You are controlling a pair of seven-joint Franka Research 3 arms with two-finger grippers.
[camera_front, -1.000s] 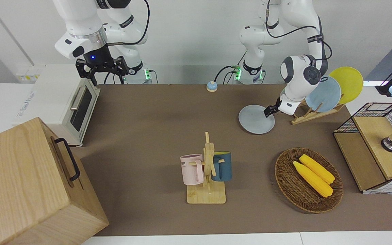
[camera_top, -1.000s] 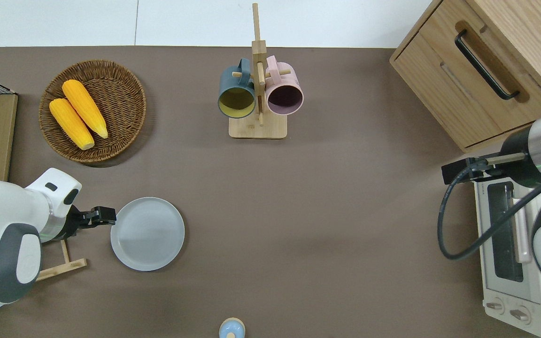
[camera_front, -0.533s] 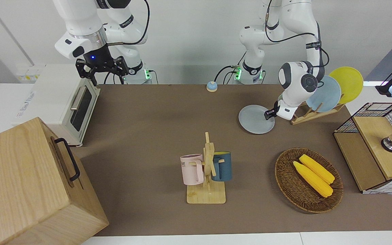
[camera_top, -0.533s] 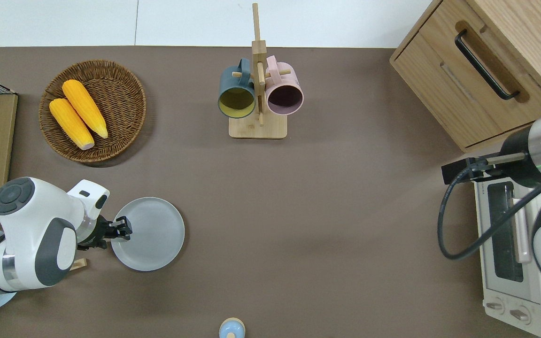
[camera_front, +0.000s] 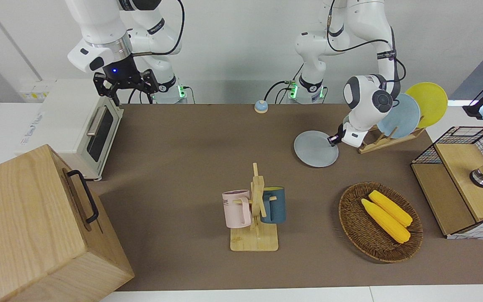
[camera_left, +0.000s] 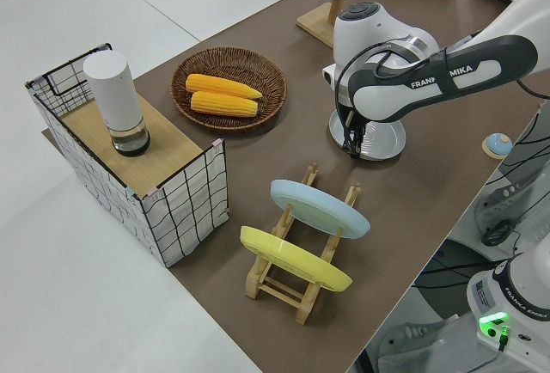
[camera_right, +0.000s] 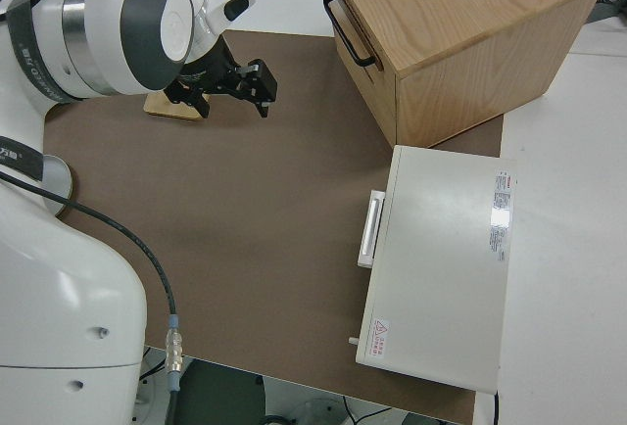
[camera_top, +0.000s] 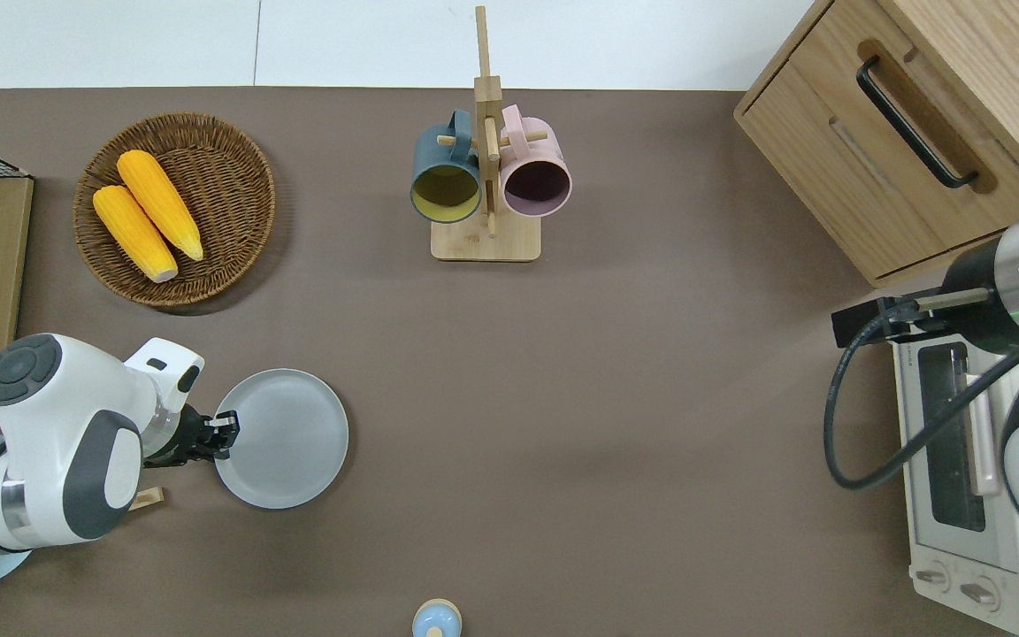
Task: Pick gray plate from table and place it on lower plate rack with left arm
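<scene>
The gray plate (camera_front: 315, 149) lies flat on the brown table (camera_front: 191, 159), beside the lower plate rack (camera_front: 382, 144). It also shows in the overhead view (camera_top: 288, 438) and the left side view (camera_left: 382, 139). My left gripper (camera_front: 333, 139) points down at the plate's rim on the rack's side (camera_top: 225, 432) and looks shut on it. The wooden rack (camera_left: 284, 291) holds a light blue plate (camera_front: 401, 115) and a yellow plate (camera_front: 428, 102); its slots toward the gray plate are bare. My right arm is parked, its gripper (camera_front: 126, 86) open.
A wooden mug stand (camera_front: 255, 241) with a pink and a blue mug stands mid-table. A wicker basket (camera_front: 346, 216) holds two corn cobs. A wire basket with a wooden shelf (camera_front: 455, 184), a toaster oven (camera_front: 78, 126), a wooden cabinet (camera_front: 36, 226) and a small blue bell (camera_front: 260, 106) line the edges.
My left gripper came down from just above the gray plate's rim onto it and settled there. The plate's rim at the gripper shifted slightly. The right arm has not moved.
</scene>
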